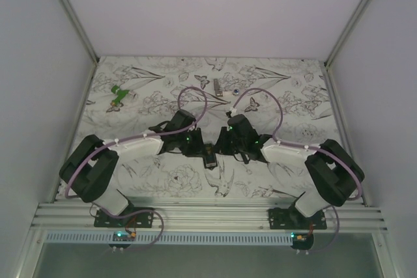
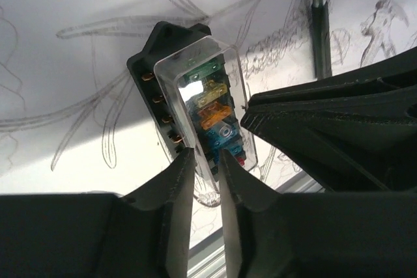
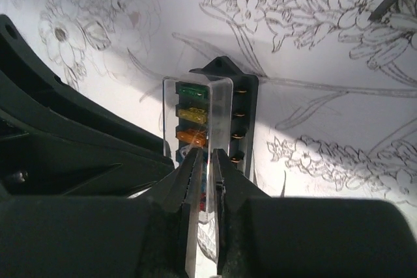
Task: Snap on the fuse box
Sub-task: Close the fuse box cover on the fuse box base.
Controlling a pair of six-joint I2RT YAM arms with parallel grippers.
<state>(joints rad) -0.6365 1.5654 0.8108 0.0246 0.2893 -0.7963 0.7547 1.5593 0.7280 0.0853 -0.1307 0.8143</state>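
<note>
The fuse box [image 1: 209, 156] lies on the flower-printed table between my two grippers. It is a small black box with a clear lid over coloured fuses. In the left wrist view the fuse box [image 2: 195, 96] points away from me. My left gripper [image 2: 203, 161] is closed to a narrow gap on its near end, with the lid edge between the fingers. In the right wrist view the fuse box [image 3: 207, 112] stands just ahead. My right gripper [image 3: 207, 159] is pinched on the lid's clear side wall. From above, the left gripper [image 1: 197, 149] and the right gripper [image 1: 222, 149] flank the box.
A green object [image 1: 118, 96] lies at the far left of the table. A small grey oblong piece [image 1: 217, 86] lies at the far middle. A thin dark bar [image 2: 317, 24] shows at the top right of the left wrist view. The aluminium rail [image 1: 208, 214] runs along the near edge.
</note>
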